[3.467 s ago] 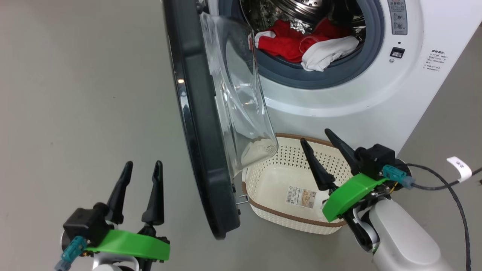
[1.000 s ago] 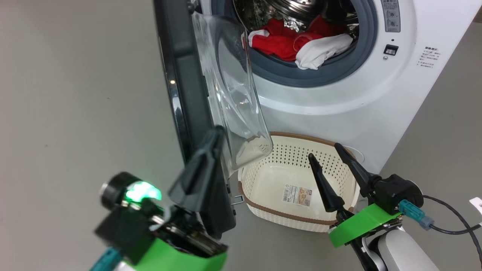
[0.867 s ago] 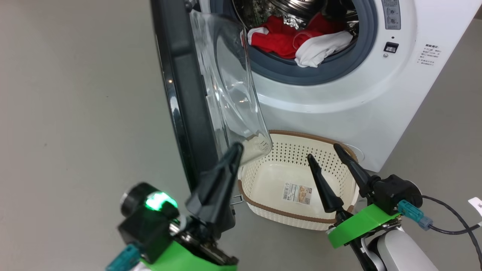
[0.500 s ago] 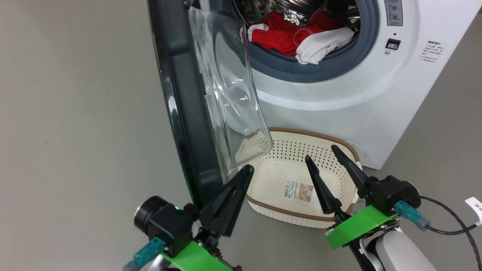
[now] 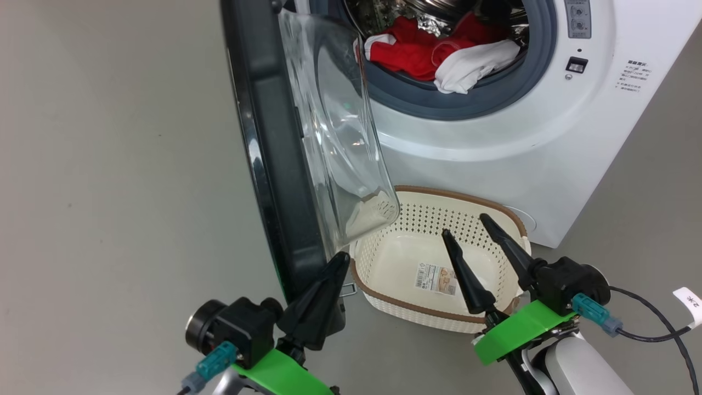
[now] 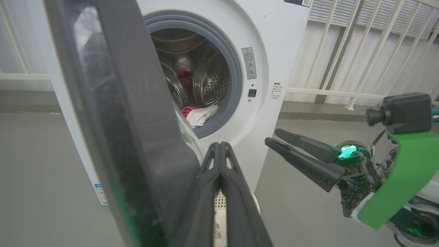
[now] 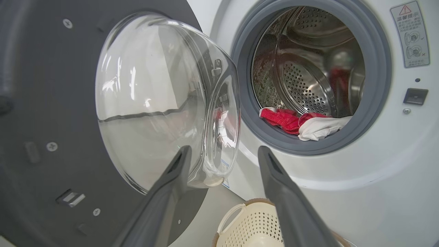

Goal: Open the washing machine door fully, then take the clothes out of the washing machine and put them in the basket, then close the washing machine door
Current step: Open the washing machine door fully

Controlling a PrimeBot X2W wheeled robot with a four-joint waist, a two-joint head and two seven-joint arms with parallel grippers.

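The washing machine (image 5: 493, 137) stands with its washing machine door (image 5: 269, 164) swung out, black rim edge-on and glass bowl facing the drum. Red and white clothes (image 5: 439, 55) lie at the drum's mouth, over the grey ring. The cream basket (image 5: 417, 314) sits empty on the floor below the opening. My left gripper (image 5: 341, 259) is shut on nothing, its tips beside the door's lower free edge on the inner side; I cannot tell whether they touch it. My right gripper (image 5: 464, 225) hangs open above the basket. The left wrist view shows the shut left gripper (image 6: 219, 146) beside the door (image 6: 120, 120).
A black cable with a white tag (image 5: 688, 304) trails from my right wrist over the grey floor. A white railing (image 6: 360, 51) runs behind the machine (image 6: 267, 34). In the right wrist view my open right gripper (image 7: 223, 150) is below and to the left of the clothes (image 7: 301, 121), above the basket (image 7: 253, 223).
My left gripper, open at the lower left earlier, has shut and swung over to the door's lower edge, then sunk lower in view. The right gripper stays open over the basket.
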